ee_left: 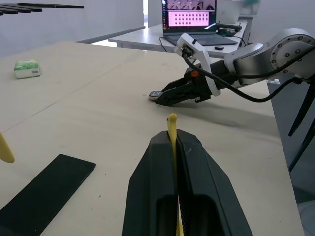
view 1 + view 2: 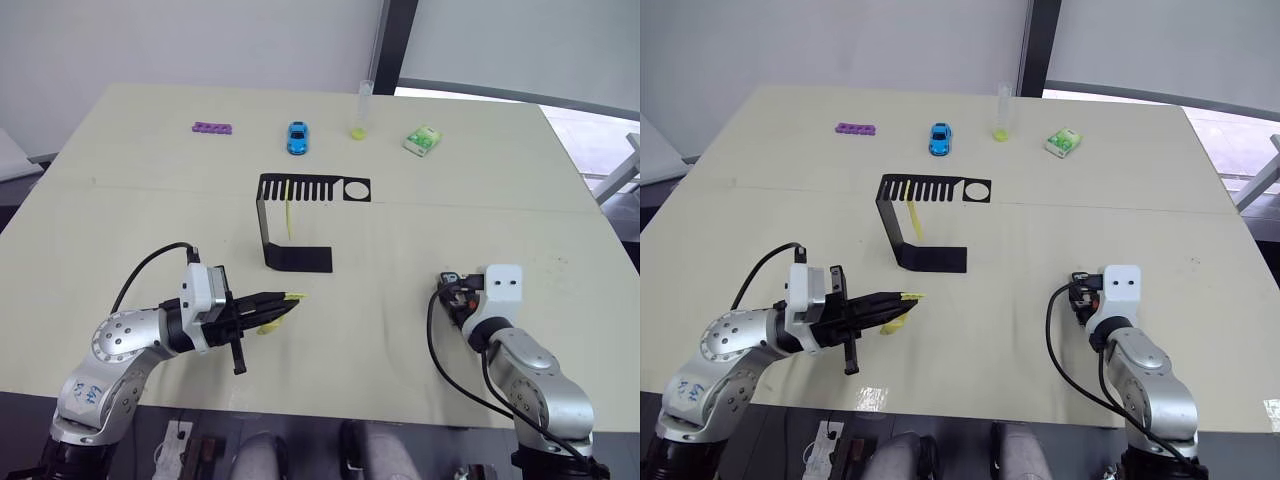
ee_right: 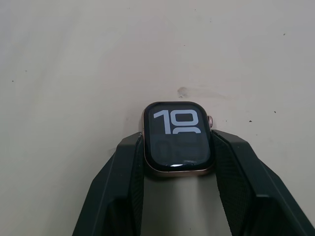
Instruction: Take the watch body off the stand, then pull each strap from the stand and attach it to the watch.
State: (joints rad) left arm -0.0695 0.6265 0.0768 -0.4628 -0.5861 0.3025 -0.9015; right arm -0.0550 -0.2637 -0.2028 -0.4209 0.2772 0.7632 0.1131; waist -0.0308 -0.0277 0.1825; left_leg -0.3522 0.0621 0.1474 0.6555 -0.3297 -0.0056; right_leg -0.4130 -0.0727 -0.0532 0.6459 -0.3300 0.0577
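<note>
Near edge of the bench, left side: my left tool (image 2: 283, 303) is clamped on one strap (image 1: 172, 129), the yellow band pinched thin between the fingers with only its tip standing out ahead, the rest trailing off below the tool. Near edge, right side: my right tool (image 3: 177, 147) is clamped on the watch body (image 3: 178, 137), gripped by its two side edges, screen up, low over the bench. The two tools are well apart, pointing toward each other.

Risks, as I judge them:
- Strap is floppy, with little sticking out; its end may bend instead of sliding into the case slot.
- Edge grip on the smooth case is narrow; a push from the strap could twist or pop it out.
- Closing the gap, the fingers could collide before strap meets case.

Mid-bench: the stand (image 2: 293, 258), upright, with the second strap (image 2: 288, 217) hanging from its slotted top plate. A careless pull there could tip the stand.
</note>
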